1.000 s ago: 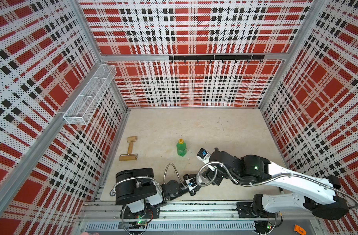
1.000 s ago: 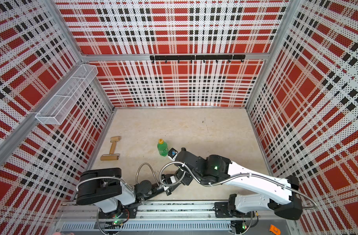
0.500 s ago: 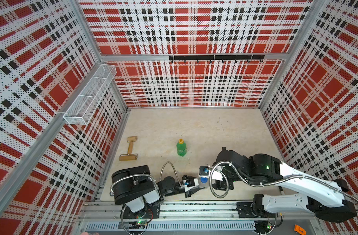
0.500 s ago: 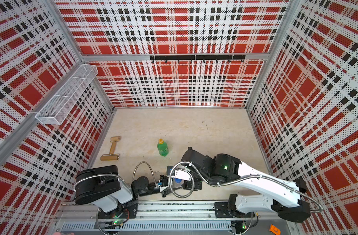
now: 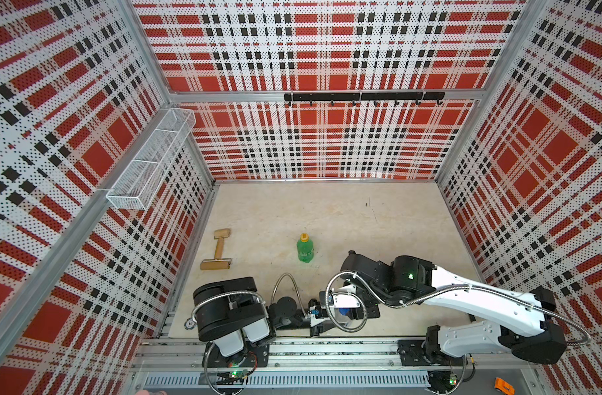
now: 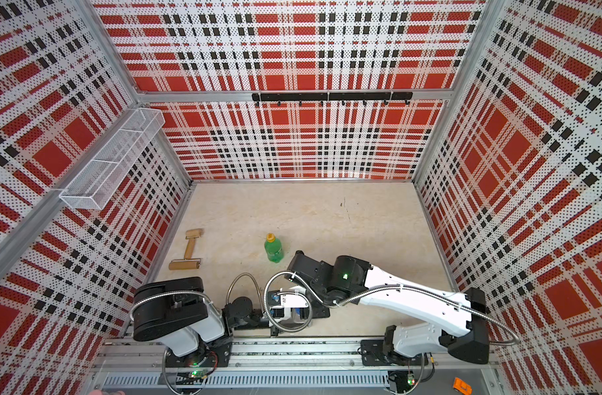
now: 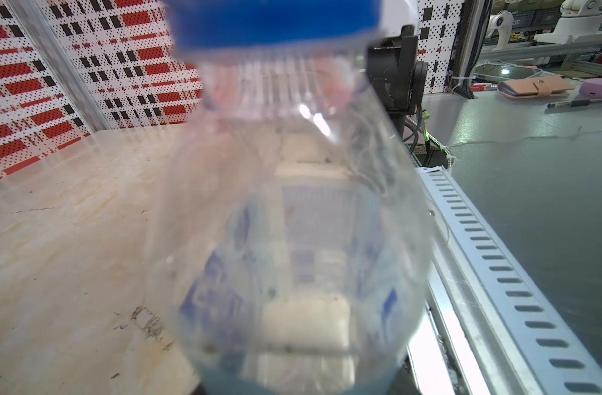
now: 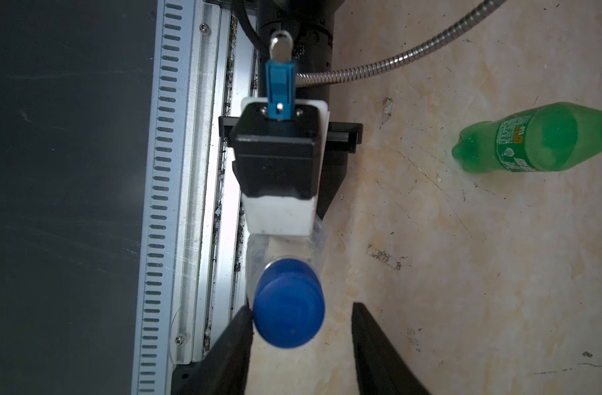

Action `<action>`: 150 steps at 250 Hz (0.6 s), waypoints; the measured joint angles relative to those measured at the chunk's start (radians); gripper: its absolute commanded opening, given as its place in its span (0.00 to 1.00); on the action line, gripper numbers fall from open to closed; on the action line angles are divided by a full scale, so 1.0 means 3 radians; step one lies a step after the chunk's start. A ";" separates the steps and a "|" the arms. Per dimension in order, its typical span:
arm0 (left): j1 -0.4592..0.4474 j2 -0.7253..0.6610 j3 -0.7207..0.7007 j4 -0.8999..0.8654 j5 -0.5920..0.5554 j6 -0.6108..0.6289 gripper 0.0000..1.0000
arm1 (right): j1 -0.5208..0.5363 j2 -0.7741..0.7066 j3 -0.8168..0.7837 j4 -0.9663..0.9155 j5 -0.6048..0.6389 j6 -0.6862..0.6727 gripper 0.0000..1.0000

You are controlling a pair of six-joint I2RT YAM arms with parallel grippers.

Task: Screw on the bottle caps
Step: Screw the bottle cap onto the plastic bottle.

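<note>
Seating is the concern now: the blue cap (image 8: pixel 288 307) is sitting on the neck of the clear bottle (image 7: pixel 292 239), and whether its threads are engaged cannot be told. The left pincer (image 5: pixel 322 313) is clamping tightly on that bottle's body, cap uppermost, well apart from the green bottle (image 5: pixel 304 249) on the side nearer the arm bases. The right pincer (image 8: pixel 301 306) is straddling the cap with its jaws parted, one touching the cap's side and the other standing clear, so it is gripping nothing. A good turn is probably calling for centring the jaws, squeezing evenly, pressing lightly down, and twisting while the left pincer is bracing the bottle. The clear bottle is looking thin-walled, with bluish print. The green bottle is standing on the surface (image 5: pixel 327 219), wearing its yellow-orange cap (image 5: pixel 304 236).
</note>
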 measured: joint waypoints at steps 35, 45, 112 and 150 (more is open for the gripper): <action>0.0000 0.0003 0.0000 0.0025 -0.0005 0.0001 0.30 | 0.0000 0.0041 -0.0057 0.0037 -0.0031 -0.0004 0.42; 0.0000 0.0003 0.0000 0.0028 -0.0006 0.0003 0.30 | 0.0000 0.0065 -0.0079 0.0039 -0.0036 -0.0001 0.42; 0.0000 0.0005 -0.0001 0.0056 -0.0023 0.0014 0.29 | 0.0000 0.0109 -0.0120 0.0067 -0.0033 0.0028 0.28; 0.0000 0.0022 -0.0001 0.0079 -0.0032 0.0015 0.29 | 0.0003 0.0104 -0.0128 0.0089 0.0003 0.0080 0.16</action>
